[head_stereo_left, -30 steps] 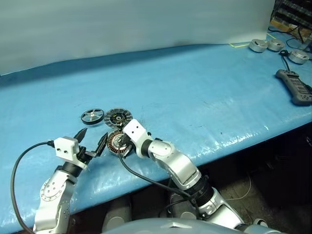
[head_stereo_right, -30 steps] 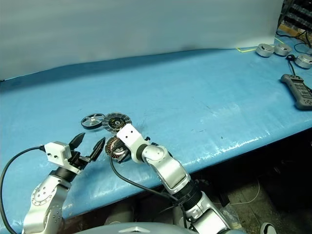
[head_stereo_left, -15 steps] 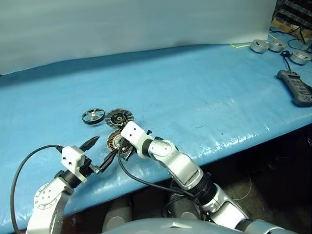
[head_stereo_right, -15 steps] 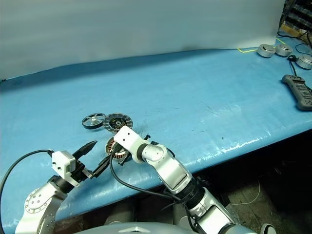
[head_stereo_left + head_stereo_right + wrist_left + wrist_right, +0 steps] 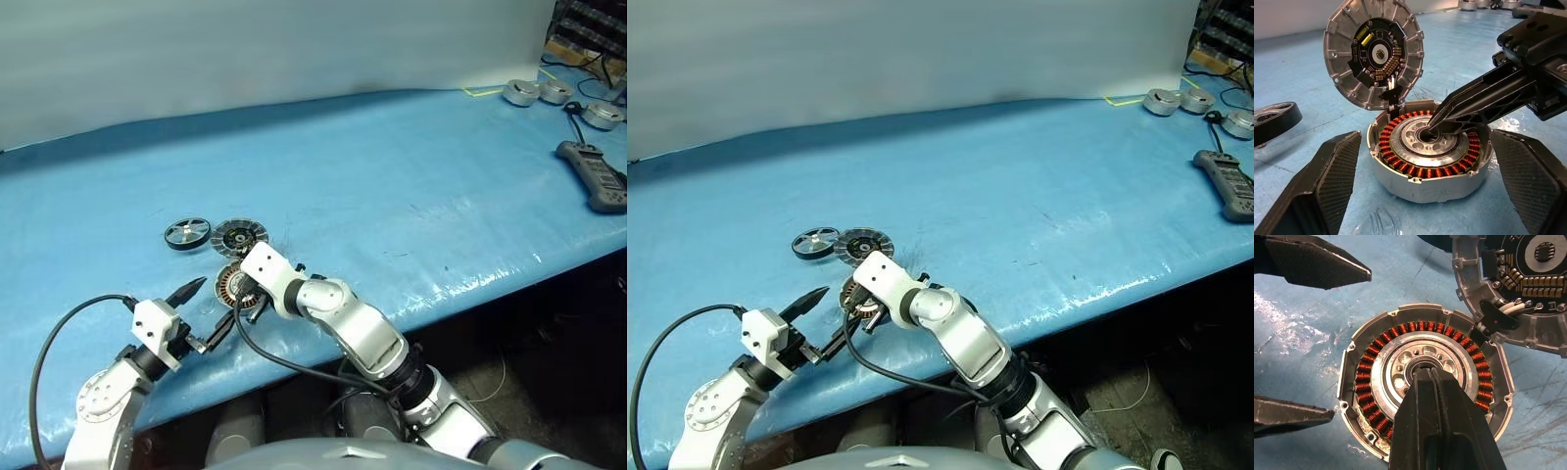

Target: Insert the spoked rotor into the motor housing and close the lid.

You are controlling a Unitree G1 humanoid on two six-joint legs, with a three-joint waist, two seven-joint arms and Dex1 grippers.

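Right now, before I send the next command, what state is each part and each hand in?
motor housing: open, windings exposed, no rotor inside
lid: tipped up behind the housing, inner face showing, joined by wires
spoked rotor: lying flat on the table, apart from the housing
left hand: open, beside the housing
right hand: shut, tips at the housing's centre bore

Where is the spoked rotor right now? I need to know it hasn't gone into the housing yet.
The spoked rotor lies flat on the blue table, on the robot's left, just left of the lid and beyond the motor housing, which holds no rotor.
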